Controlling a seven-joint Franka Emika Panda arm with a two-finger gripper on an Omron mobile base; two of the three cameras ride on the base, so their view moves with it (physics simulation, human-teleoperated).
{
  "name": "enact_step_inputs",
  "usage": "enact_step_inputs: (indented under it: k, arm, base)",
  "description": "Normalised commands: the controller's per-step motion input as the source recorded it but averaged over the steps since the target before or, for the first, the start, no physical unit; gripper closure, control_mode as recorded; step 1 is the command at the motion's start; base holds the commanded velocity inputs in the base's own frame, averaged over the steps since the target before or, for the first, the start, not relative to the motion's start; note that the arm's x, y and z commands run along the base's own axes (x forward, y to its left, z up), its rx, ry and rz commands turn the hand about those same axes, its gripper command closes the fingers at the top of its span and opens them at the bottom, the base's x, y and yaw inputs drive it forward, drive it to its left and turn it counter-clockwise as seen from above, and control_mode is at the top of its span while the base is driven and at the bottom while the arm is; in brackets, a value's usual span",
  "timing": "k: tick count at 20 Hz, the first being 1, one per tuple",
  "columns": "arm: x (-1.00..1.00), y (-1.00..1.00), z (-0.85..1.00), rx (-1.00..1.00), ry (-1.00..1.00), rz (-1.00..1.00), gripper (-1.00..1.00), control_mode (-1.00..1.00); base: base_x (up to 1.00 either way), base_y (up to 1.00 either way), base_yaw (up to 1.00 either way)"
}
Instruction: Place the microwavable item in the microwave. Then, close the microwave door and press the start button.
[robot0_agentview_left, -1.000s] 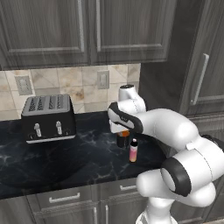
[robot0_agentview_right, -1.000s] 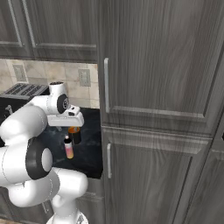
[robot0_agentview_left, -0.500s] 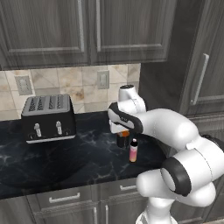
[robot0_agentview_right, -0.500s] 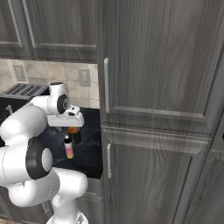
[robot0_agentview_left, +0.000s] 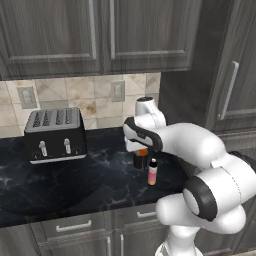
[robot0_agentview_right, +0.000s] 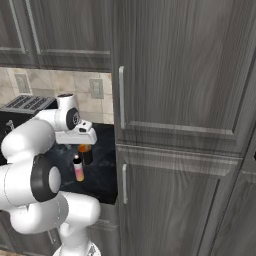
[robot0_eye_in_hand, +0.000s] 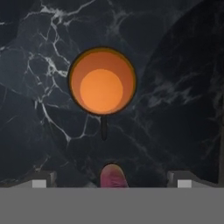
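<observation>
The microwavable item (robot0_eye_in_hand: 102, 81) is a small dark cup with an orange top, standing upright on the black marble counter (robot0_agentview_left: 75, 182). The hand view looks straight down into it. My gripper (robot0_agentview_left: 139, 149) hovers just above the bottle beside the cup, open, its fingertips (robot0_eye_in_hand: 43, 179) set wide apart with nothing between them. From the right base view the gripper (robot0_agentview_right: 85, 145) sits over the bottle. The microwave and its door are out of view.
A slim pink-orange bottle (robot0_agentview_left: 152, 173) with a dark cap stands close beside the cup, toward the counter's front. A black-and-silver toaster (robot0_agentview_left: 56, 135) sits at the back left. Tall grey cabinet doors (robot0_agentview_right: 185, 100) rise immediately to the right of the counter.
</observation>
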Motion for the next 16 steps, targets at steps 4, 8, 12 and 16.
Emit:
enact_step_inputs:
  k: [4,8,12,16]
  arm:
    - [0.17,0.01,0.00,0.00,0.00,0.00,-1.00,-1.00]
    - [0.15,0.09,-0.09,0.00,0.00,0.00,-1.00,-1.00]
    - [0.03,0.11,-0.17,0.00,0.00,0.01,-1.00,-1.00]
    - [0.00,0.05,-0.23,0.00,0.01,0.02,-1.00,-1.00]
  base:
    - [0.00,0.00,0.00]
    - [0.00,0.00,0.00]
    - [0.00,0.00,0.00]
    - [0.00,0.00,0.00]
